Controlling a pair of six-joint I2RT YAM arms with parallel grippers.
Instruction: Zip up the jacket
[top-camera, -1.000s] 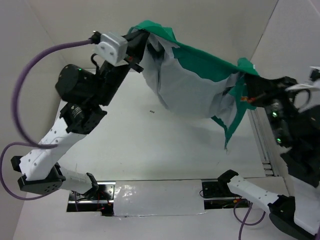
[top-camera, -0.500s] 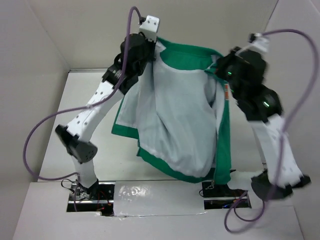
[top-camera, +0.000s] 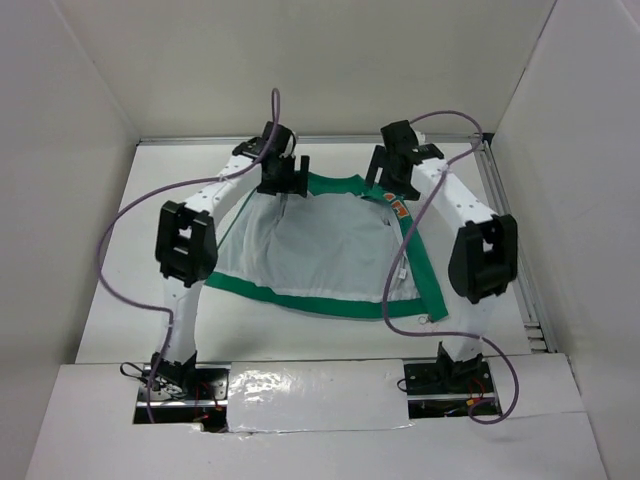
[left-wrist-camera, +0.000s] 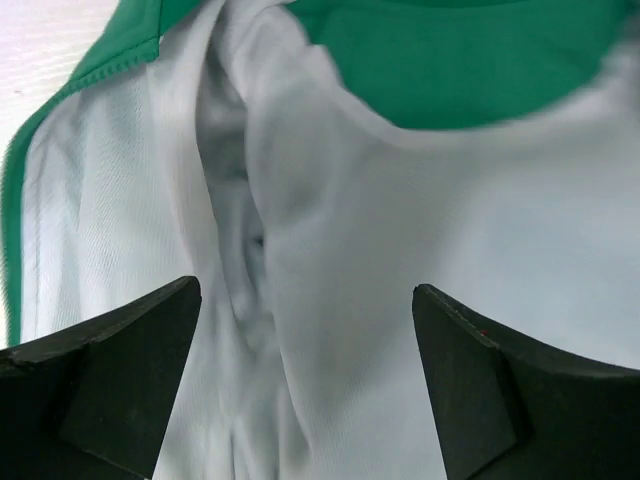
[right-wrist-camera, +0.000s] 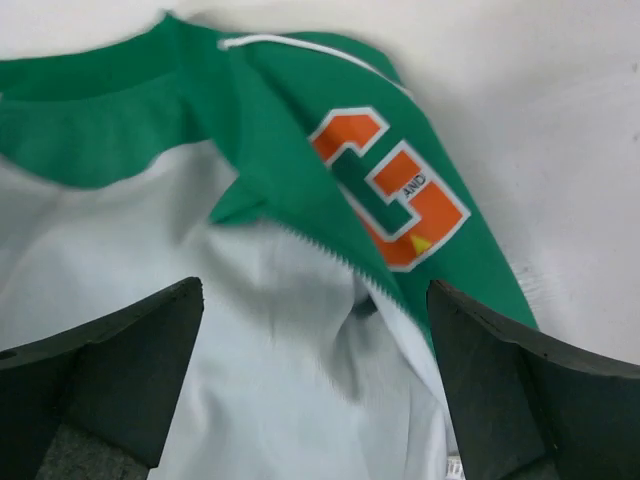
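Jacket (top-camera: 320, 250) no longer hanging between arms; I see it spread open on bench (top-camera: 120, 290), lining up, unzipped. Left gripper (left-wrist-camera: 305, 300) and right gripper (right-wrist-camera: 315, 290) released above collar. Zipper next.

top external: fixed, high behind the arm bases (top-camera: 175, 378), facing down and forward, far, whole table (top-camera: 110, 310) in frame | left wrist: close, facing down onto jacket (left-wrist-camera: 330, 300) lining by collar | right wrist: close, facing down onto orange patch (right-wrist-camera: 390, 190) | shared by all: jacket's collar end
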